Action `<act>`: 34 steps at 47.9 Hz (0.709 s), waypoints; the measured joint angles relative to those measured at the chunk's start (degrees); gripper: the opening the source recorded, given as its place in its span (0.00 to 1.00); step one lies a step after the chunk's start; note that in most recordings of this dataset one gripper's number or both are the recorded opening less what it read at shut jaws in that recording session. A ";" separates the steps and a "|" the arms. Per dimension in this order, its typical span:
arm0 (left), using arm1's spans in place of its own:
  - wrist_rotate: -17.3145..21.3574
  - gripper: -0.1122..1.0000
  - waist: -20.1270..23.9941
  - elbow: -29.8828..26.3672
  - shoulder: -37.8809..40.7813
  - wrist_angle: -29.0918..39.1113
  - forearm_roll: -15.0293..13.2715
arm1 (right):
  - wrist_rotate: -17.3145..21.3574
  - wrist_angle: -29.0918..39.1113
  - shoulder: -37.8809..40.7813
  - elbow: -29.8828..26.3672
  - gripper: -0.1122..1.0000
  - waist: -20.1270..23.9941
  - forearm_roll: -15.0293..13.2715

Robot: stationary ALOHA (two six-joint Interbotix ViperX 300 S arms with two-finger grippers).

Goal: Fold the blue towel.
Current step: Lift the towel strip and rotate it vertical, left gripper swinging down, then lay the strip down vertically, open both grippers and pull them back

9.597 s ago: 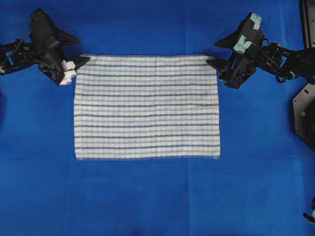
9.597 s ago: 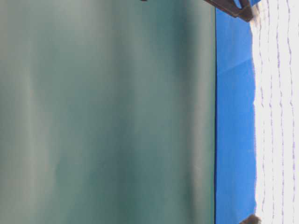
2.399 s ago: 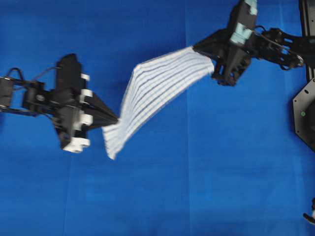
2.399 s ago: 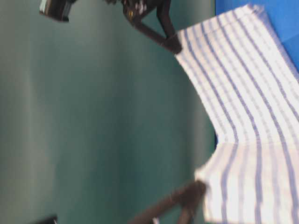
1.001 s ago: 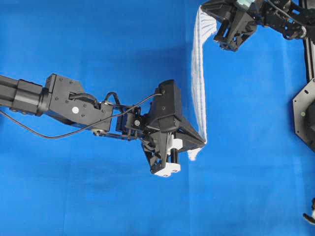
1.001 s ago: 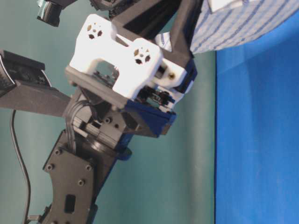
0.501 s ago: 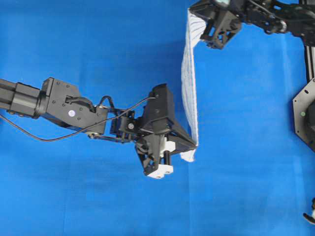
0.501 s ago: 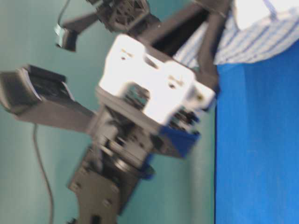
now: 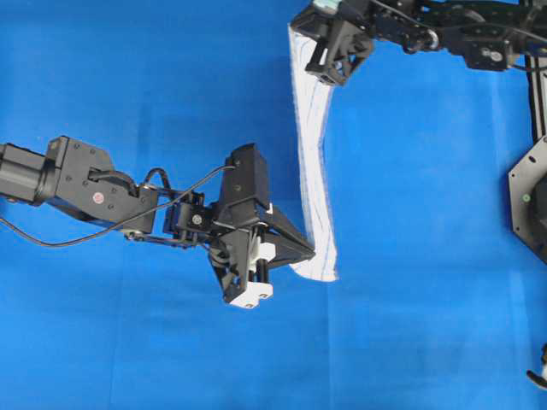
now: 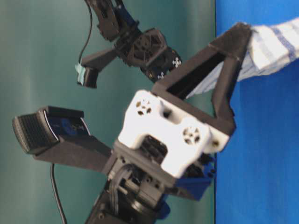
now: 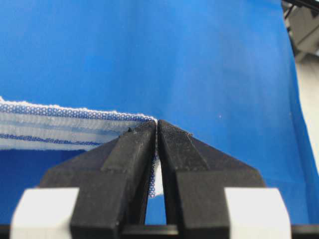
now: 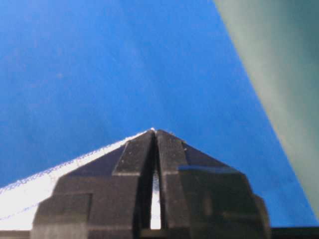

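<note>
The towel is up off the blue cover, strung between both arms and seen edge-on from overhead as a narrow white strip running from the top of the view down to the middle. The left gripper has its fingers pinched together on the lower corner, and a small flap of cloth hangs out just past the tips. Up top, the right gripper is clamped on the other corner, right at the upper edge of the overhead view.

From the left wrist camera, the 2 black fingers are pressed tight, with a thin sliver of white weave caught in the seam between them; the towel's hemmed edge runs off to the left, with blue stripes showing. The right wrist camera gives the same story: jaws closed to a point, cloth trailing away to the lower left, a sliver of white visible in the slit.

The table-level view is turned on its side. There the left gripper's white and black body fills the frame, its tip biting the striped cloth above the cover. The right arm is behind it against the green backdrop.
</note>
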 measured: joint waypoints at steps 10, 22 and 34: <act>0.00 0.13 -0.35 1.67 -0.62 -0.97 0.00 | 0.00 1.23 2.37 -3.16 0.12 0.70 -0.35; -0.09 0.13 -0.35 3.25 -1.23 -1.32 -0.18 | 0.00 1.32 4.31 -4.66 0.12 0.88 -0.44; -0.09 0.17 -0.44 4.04 -1.41 -1.32 -0.18 | 0.00 1.41 5.89 -5.98 0.16 1.32 -0.44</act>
